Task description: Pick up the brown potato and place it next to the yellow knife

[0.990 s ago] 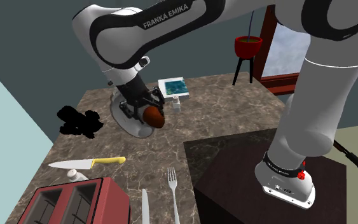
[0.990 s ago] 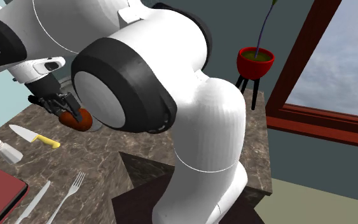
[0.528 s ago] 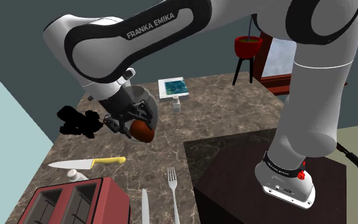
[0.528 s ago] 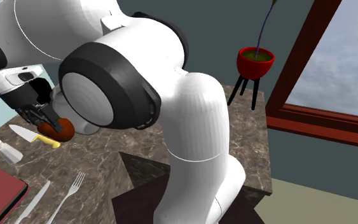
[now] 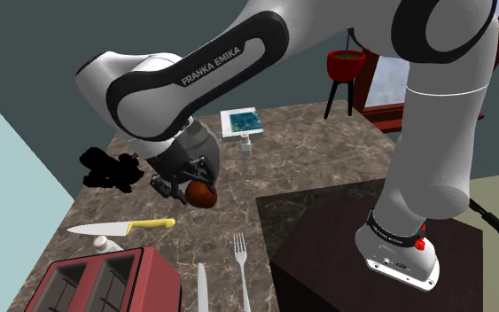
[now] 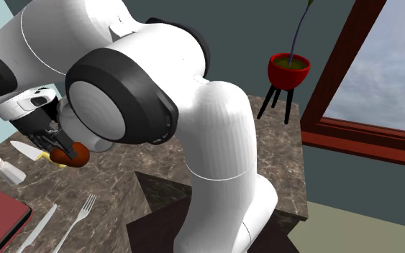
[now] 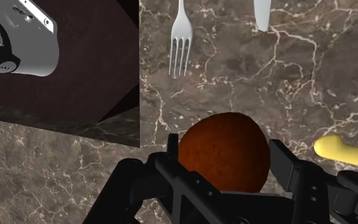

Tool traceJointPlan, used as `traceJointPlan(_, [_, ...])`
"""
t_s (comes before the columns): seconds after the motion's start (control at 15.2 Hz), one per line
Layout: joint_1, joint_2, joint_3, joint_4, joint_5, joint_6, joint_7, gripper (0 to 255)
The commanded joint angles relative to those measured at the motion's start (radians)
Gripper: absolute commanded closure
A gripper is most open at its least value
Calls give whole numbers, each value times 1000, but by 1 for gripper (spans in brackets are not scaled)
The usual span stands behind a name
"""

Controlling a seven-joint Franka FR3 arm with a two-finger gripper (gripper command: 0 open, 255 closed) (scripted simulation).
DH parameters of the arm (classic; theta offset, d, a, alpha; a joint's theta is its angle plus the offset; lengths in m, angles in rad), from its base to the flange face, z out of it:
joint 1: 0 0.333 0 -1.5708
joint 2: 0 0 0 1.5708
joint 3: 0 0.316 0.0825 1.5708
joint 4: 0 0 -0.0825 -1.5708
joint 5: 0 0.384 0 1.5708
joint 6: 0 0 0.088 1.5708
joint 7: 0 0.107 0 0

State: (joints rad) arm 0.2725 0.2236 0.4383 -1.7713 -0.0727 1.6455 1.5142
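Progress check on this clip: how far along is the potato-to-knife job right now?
Done: the pick-up. The black gripper is shut on the round brown potato, held above the dark marbled counter. In hand: the carry, with the potato short of the yellow-handled knife. Left: set it on the counter beside the knife and let go.

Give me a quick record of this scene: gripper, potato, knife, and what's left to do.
gripper: shut on potato
potato: brown, clasped between the fingers, over the counter
knife: yellow handle, lying flat on the counter, apart from potato
nearby: fork, red toaster
left to do: set potato down beside knife
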Motion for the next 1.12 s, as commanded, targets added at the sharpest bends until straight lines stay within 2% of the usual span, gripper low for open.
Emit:
traceJointPlan(0.0, [0,6,-1,-17,-3,24,1,255])
traceJointPlan(0.92, [7,83,-11,-119,-37,194,22,255])
traceJointPlan(1.06, [6,83,-10,-119,-37,194,23,255])
